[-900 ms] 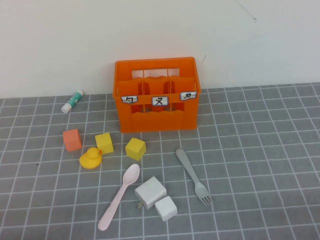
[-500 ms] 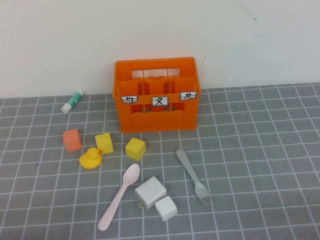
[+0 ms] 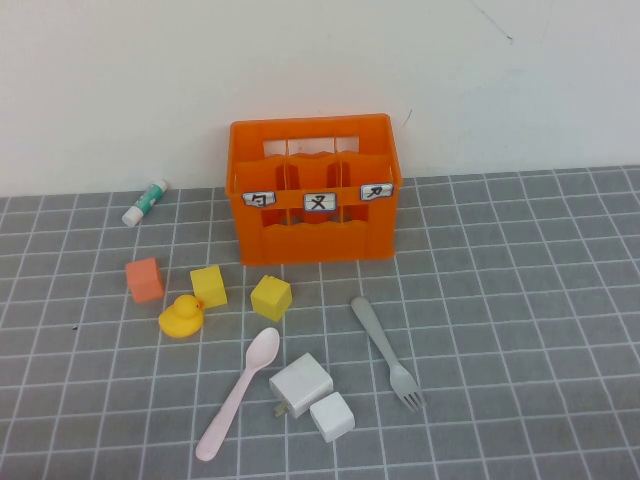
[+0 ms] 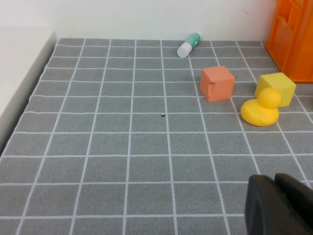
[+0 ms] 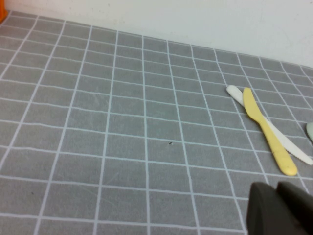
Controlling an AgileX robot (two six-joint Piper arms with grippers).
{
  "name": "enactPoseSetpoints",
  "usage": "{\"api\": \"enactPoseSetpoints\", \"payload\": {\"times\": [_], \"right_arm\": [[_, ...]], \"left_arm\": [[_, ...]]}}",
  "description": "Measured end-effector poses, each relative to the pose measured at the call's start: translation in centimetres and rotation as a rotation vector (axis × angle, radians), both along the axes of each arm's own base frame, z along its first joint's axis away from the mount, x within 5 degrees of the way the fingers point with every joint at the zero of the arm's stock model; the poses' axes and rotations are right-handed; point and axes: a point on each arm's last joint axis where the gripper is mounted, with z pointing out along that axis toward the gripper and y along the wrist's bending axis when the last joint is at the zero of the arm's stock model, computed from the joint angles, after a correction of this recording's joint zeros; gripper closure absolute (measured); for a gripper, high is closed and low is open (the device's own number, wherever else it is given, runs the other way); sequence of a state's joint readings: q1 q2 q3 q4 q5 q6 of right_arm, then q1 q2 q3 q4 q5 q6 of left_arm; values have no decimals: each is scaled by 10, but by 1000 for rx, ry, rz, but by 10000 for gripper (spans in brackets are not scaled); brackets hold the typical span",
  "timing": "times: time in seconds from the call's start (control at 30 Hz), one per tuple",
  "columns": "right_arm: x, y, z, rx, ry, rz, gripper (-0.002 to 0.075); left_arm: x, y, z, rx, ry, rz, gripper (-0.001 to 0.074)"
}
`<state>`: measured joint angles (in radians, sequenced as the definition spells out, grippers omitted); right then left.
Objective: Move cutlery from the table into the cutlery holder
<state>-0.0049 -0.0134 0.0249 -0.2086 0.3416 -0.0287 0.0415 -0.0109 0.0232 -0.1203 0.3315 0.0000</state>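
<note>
My left gripper (image 4: 279, 205) and right gripper (image 5: 281, 208) hang high over the tabletop (image 3: 520, 300), both look closed and hold nothing. The spoon (image 3: 240, 390) and fork (image 3: 385, 350) lie before the cutlery holder (image 3: 315, 190). I should open wide and pinch a handle's middle.

Spoon (image 3: 239, 392), fork (image 3: 386, 352) on table (image 3: 520, 300)

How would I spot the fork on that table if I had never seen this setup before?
Start at the orange cutlery holder standing against the back wall, then look toward the near edge and slightly right. The fork lies flat on the table, tines pointing toward the camera. It is grey with four tines, unlike the longer pale pink spoon to its left and the white charger blocks between them.
</note>
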Motion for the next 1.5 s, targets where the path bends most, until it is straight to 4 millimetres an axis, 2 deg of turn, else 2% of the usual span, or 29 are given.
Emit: {"api": "enactPoseSetpoints", "payload": {"times": [0.47,0.6,0.7,0.8,0.87,0.93,1.07,1.23,1.33,1.43,1.5], "right_arm": [[0,0,0,0,0,0,696],[0,0,0,0,0,0,696],[0,0,0,0,0,0,696],[0,0,0,0,0,0,696],[0,0,0,0,0,0,696],[0,0,0,0,0,0,696],[0,0,0,0,0,0,696],[0,0,0,0,0,0,696],[0,0,0,0,0,0,696],[0,0,0,0,0,0,696],[0,0,0,0,0,0,696]], "left_arm": [[0,-1,0,-21,0,-2,736],[0,-3,1,-91,-10,-4,736],[2,-7,6,-371,-68,15,736],[3,-9,17,-782,-153,54,736],[4,-7,22,-980,-201,80,736],[4,-6,25,-1041,-233,95,736],[4,-3,27,-978,-273,99,736],[4,0,29,-1009,-313,124,736],[3,-5,29,-917,-266,64,736],[-2,-18,48,-765,-211,-85,736],[-7,-26,70,-634,-182,-184,736]]}}
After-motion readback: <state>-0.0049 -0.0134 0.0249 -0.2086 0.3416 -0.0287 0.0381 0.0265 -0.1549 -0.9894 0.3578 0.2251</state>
